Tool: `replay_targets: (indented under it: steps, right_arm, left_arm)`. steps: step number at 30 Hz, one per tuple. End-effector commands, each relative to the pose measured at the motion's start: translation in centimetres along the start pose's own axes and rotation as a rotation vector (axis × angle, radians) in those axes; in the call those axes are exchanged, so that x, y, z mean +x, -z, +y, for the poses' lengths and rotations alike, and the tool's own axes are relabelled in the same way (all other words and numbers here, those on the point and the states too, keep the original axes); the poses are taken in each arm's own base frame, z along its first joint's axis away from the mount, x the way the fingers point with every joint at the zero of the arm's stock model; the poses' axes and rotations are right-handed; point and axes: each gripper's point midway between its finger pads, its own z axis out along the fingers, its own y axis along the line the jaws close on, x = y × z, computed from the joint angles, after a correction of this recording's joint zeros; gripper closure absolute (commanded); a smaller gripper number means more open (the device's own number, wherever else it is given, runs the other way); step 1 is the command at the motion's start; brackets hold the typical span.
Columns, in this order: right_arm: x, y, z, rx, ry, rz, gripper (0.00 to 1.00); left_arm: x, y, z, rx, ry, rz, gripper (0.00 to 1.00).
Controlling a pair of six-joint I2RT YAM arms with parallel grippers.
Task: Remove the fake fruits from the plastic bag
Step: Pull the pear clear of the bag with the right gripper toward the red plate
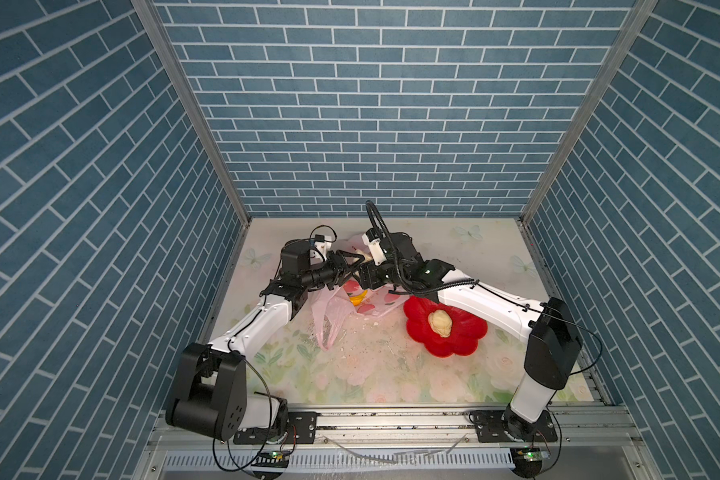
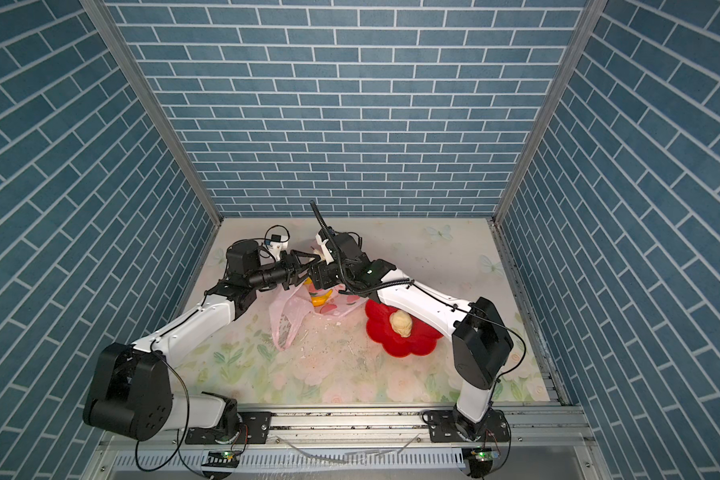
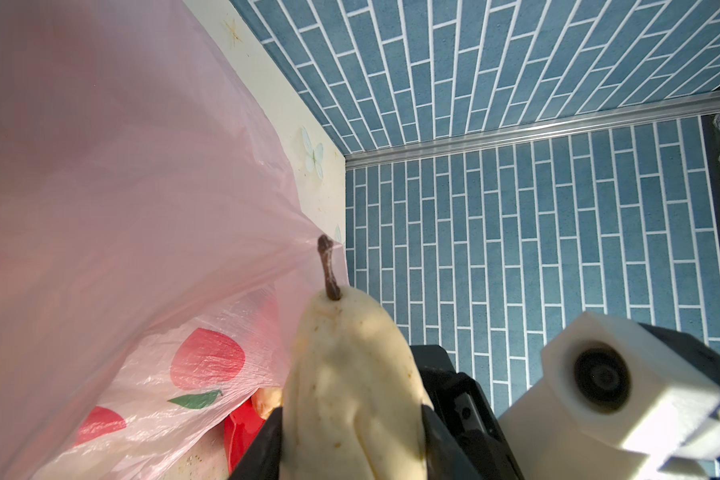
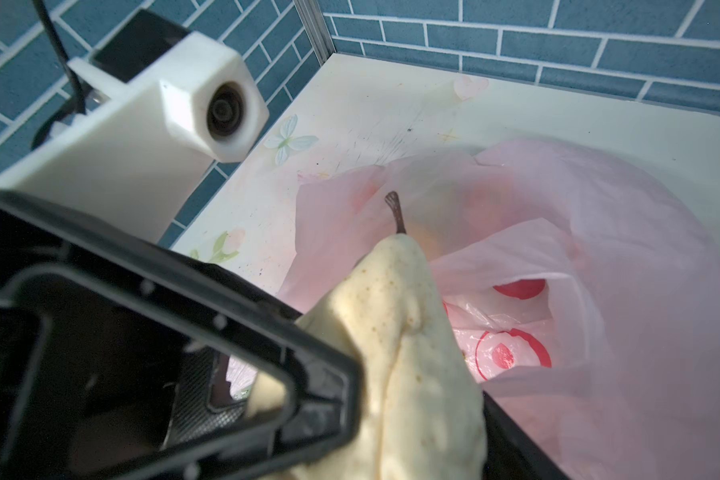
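Observation:
A cream pear-shaped fake fruit with a brown stem is clamped between my left gripper's two black fingers. It hangs above the plastic bag. My right gripper meets it from the other side. One dark finger lies against the pear; the left gripper's finger hides the other. In both top views the two grippers meet at the back over the pink bag, where a yellow banana shows in the mouth. A cream lumpy fruit lies in the red dish.
The red flower-shaped dish sits right of the bag, partly under the right forearm. Crumbs are scattered on the floral mat in front of the bag. Blue brick walls close in the back and both sides. A metal rail runs along the front.

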Motion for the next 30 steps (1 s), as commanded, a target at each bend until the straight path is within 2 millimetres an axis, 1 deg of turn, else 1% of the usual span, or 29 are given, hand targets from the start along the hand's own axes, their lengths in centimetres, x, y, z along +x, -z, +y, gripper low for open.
replay_targets:
  steps: [1,4,7,9,12,16,19,25,28,30]
  right_arm:
    - [-4.2,0.6,0.7,-0.013,-0.006,-0.126,0.27]
    - [-4.4,0.8,0.8,-0.016,-0.005,-0.122,0.25]
    - [-4.4,1.6,0.9,-0.013,-0.006,-0.104,0.22]
    - [-4.4,2.5,0.9,-0.001,-0.006,-0.089,0.21]
    - [-4.2,4.5,0.5,0.032,-0.005,-0.071,0.2]
    - [-3.3,6.8,-0.2,0.079,-0.006,-0.045,0.2]
    - [-2.9,8.1,-0.7,0.103,-0.016,-0.039,0.2]
    - [-2.2,9.9,-1.1,0.122,-0.031,-0.041,0.2]
    - [-2.1,10.5,-1.1,0.122,-0.03,-0.048,0.2]
    - [-2.2,10.6,-1.0,0.114,-0.03,-0.054,0.2]
  left_arm:
    - [1.5,-0.1,-1.0,0.049,-0.019,0.062,0.7]
    - [1.5,-0.1,-1.1,0.058,-0.014,0.064,0.7]
    - [1.2,-0.1,-1.7,0.067,-0.022,0.062,0.71]
    - [1.0,-0.2,-2.2,0.074,-0.031,0.062,0.71]
    - [0.6,-0.3,-2.9,0.083,-0.041,0.061,0.71]
    - [0.1,-0.4,-3.8,0.095,-0.051,0.064,0.72]
    - [-0.1,-0.4,-4.6,0.103,-0.061,0.069,0.72]
    - [-0.4,0.2,-6.1,0.076,-0.097,0.082,0.72]
    - [-0.5,0.3,-6.5,0.077,-0.127,0.08,0.73]
    - [-0.5,0.3,-6.3,0.073,-0.122,0.076,0.73]
